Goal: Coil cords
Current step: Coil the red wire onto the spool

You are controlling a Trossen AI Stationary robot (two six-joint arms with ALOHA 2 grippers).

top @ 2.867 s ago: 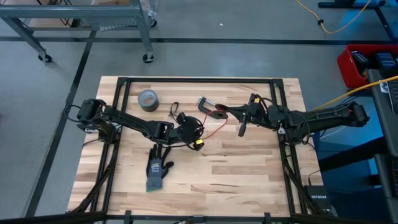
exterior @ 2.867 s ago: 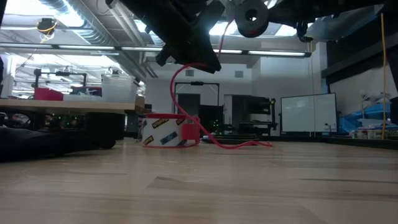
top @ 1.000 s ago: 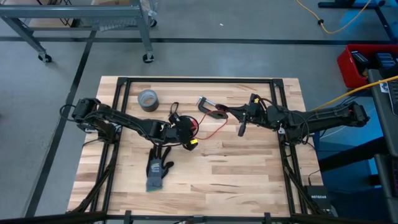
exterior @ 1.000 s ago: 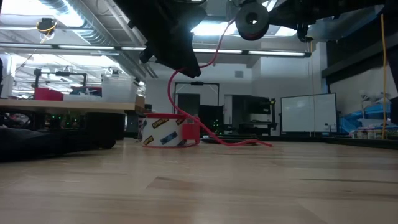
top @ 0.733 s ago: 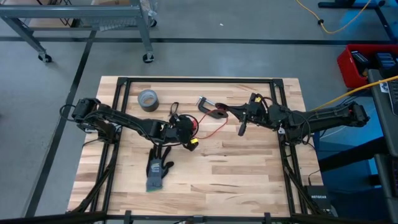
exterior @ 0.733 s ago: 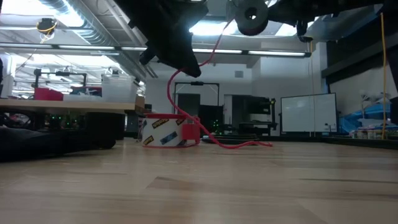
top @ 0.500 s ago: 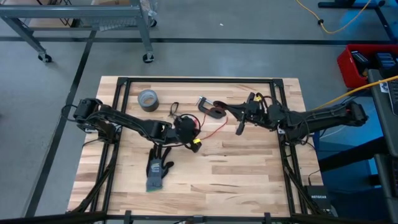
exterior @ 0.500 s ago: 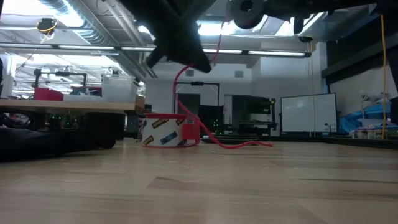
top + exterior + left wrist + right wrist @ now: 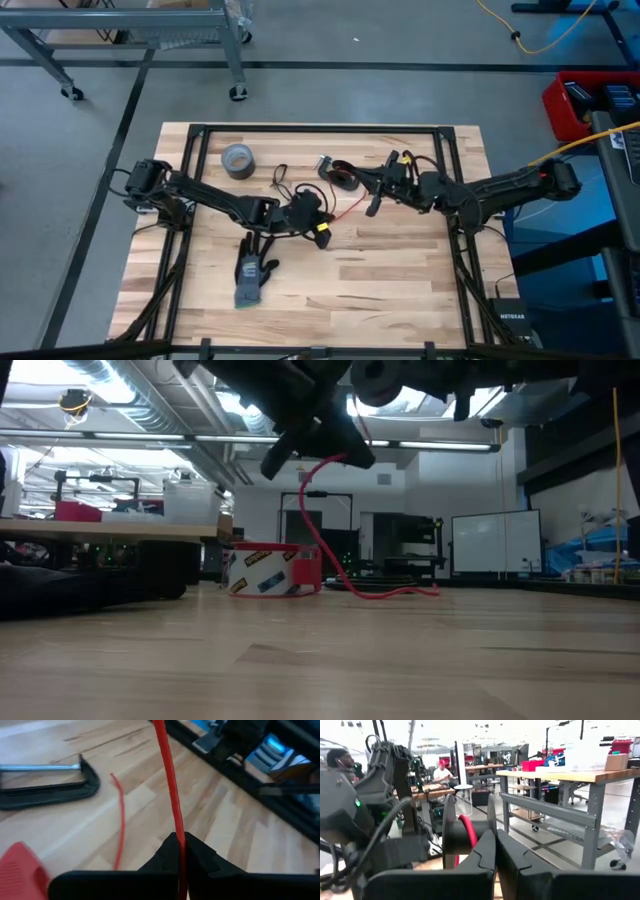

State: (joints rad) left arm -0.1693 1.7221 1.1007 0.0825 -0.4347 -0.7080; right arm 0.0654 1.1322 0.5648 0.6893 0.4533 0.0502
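Note:
The red cord [image 9: 318, 540] rises from the table and passes through my left gripper [image 9: 177, 845], which is shut on it above the table's middle [image 9: 318, 225]. From there it climbs to a dark spool [image 9: 343, 173] with red turns on it. My right gripper [image 9: 495, 840] is shut at that spool and holds it in the air. The cord's loose end [image 9: 347, 208] lies on the wood. The black cord [image 9: 280, 180] lies looped on the table near the far left. My left gripper pinches a single strand of the red cord [image 9: 176, 827] between its two fingertips, coming at it slanting downward from the table's left. The cord runs straight up from the fingers toward the spool and hangs in a slack curve below them [image 9: 312, 510]. My right gripper holds the spool by one round flange [image 9: 490, 822], coming in about level from the table's right. The fingers themselves hide the exact place of contact. The spool [image 9: 375, 375] is lifted clear of the table, its axis lying level.
A grey duct-tape roll [image 9: 238, 160] lies at the far left. A black C-clamp [image 9: 50, 787] lies on the wood below the spool, and a grey glove [image 9: 255, 272] near the front. A red-edged tape ring [image 9: 270, 570] stands under the left arm.
My left gripper has gone toward the table's right edge and tipped downward, carrying the cord's upright stretch with it. My right gripper has moved toward the table's left with the spool, which stays lifted. The two grippers stand closer together.

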